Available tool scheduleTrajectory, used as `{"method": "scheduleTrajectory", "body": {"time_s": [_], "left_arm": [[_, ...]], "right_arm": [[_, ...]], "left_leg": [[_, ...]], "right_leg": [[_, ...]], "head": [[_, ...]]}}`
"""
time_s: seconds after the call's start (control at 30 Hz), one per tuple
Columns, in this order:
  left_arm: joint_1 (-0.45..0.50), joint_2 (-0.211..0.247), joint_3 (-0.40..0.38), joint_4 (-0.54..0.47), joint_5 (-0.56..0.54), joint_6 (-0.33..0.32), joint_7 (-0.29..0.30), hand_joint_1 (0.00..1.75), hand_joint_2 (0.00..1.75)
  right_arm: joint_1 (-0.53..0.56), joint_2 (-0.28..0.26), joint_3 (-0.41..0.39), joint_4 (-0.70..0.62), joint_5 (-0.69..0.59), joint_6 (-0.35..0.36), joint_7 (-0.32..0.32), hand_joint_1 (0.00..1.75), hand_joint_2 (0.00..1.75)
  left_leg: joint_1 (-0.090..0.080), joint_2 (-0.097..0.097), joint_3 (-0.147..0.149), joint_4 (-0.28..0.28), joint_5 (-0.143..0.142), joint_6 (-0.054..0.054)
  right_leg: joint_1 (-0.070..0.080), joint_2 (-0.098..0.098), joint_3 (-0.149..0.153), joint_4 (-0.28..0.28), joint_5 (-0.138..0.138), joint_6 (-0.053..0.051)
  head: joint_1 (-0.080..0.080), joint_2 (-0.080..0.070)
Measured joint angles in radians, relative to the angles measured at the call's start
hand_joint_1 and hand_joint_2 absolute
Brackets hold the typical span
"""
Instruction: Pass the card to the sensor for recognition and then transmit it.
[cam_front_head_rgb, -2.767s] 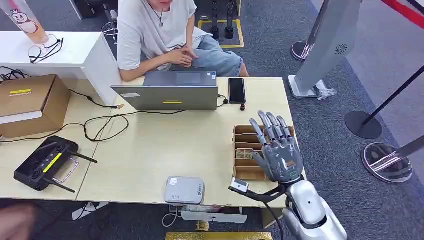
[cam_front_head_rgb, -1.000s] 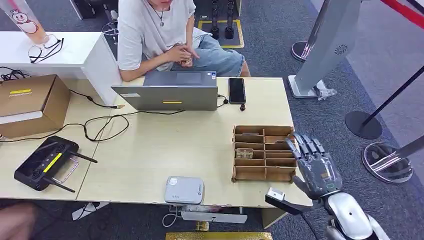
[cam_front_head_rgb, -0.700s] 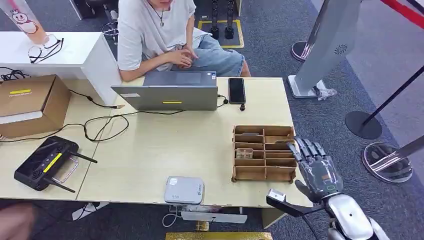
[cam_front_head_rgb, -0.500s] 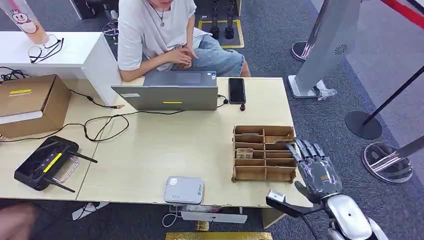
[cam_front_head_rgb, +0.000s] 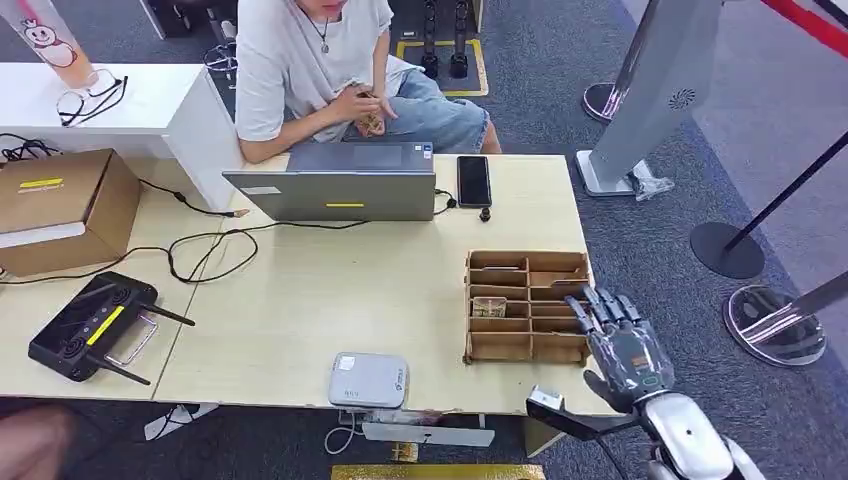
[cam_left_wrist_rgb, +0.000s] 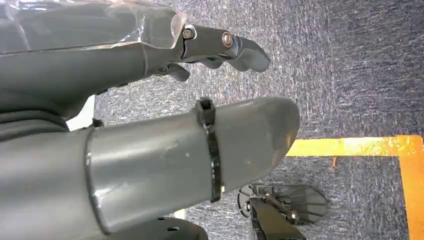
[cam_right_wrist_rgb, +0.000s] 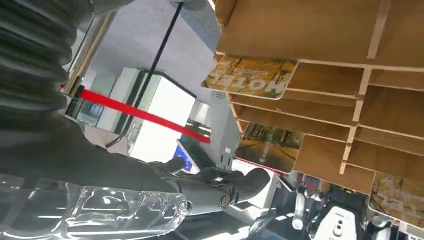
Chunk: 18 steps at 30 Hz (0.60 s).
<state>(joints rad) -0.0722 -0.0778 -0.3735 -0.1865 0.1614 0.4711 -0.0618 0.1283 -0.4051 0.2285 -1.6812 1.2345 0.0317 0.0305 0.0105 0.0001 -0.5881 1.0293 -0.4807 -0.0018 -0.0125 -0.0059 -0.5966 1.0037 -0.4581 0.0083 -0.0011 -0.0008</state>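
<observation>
Standing on edge, card (cam_right_wrist_rgb: 250, 77) in organizer (cam_front_head_rgb: 525, 305)

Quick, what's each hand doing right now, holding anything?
Left hand: holds nothing, fingers loosely extended over the carpet.
Right hand: open and empty, beside the wooden organizer.

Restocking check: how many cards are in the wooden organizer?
3, seen from the right wrist: first card in one slot of the wooden organizer, second card a few rows on, third card further along, partly cut off. Dividers may hide others.
</observation>
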Motion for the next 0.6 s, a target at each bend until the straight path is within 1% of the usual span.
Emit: {"method": "scheduleTrajectory", "body": {"time_s": [0.2, 0.47, 0.53, 0.57, 0.6], "left_arm": [[0.000, 0.000, 0.000, 0.000, 0.000, -0.003, 0.006, 0.00, 0.00], [0.000, 0.000, 0.000, 0.000, 0.000, -0.005, 0.007, 0.00, 0.00], [-0.001, 0.000, 0.000, 0.000, 0.000, -0.005, 0.008, 0.00, 0.00], [-0.001, 0.000, 0.000, 0.000, 0.000, -0.005, 0.008, 0.00, 0.00], [-0.001, 0.000, 0.000, 0.000, 0.000, -0.005, 0.008, 0.00, 0.00]], "right_arm": [[-0.002, 0.005, 0.007, 0.009, 0.000, 0.001, 0.001, 0.00, 1.75], [-0.032, 0.016, 0.018, 0.039, 0.011, -0.003, -0.009, 0.00, 1.75], [-0.038, 0.020, 0.020, 0.045, 0.019, -0.009, -0.010, 0.02, 1.75], [-0.041, 0.023, 0.021, 0.048, 0.019, -0.011, -0.010, 0.05, 1.75], [-0.042, 0.025, 0.022, 0.052, 0.019, -0.016, -0.010, 0.14, 1.75]], "left_leg": [[0.000, 0.000, 0.000, 0.000, 0.000, 0.000], [0.000, 0.000, 0.000, 0.000, 0.000, 0.000], [0.000, 0.000, 0.000, 0.000, 0.000, 0.000], [0.000, 0.000, 0.000, 0.000, 0.000, 0.000], [0.000, 0.000, 0.000, 0.000, 0.000, 0.000]], "right_leg": [[0.000, 0.000, 0.000, 0.000, 0.000, 0.000], [0.000, 0.000, 0.000, 0.000, 0.000, 0.000], [0.000, 0.000, 0.000, 0.000, 0.000, 0.000], [0.000, 0.000, 0.000, 0.000, 0.000, 0.000], [0.000, 0.000, 0.000, 0.000, 0.000, 0.000]], "head": [[0.000, 0.000], [0.000, 0.000], [0.000, 0.000], [0.000, 0.000], [0.000, 0.000]]}}
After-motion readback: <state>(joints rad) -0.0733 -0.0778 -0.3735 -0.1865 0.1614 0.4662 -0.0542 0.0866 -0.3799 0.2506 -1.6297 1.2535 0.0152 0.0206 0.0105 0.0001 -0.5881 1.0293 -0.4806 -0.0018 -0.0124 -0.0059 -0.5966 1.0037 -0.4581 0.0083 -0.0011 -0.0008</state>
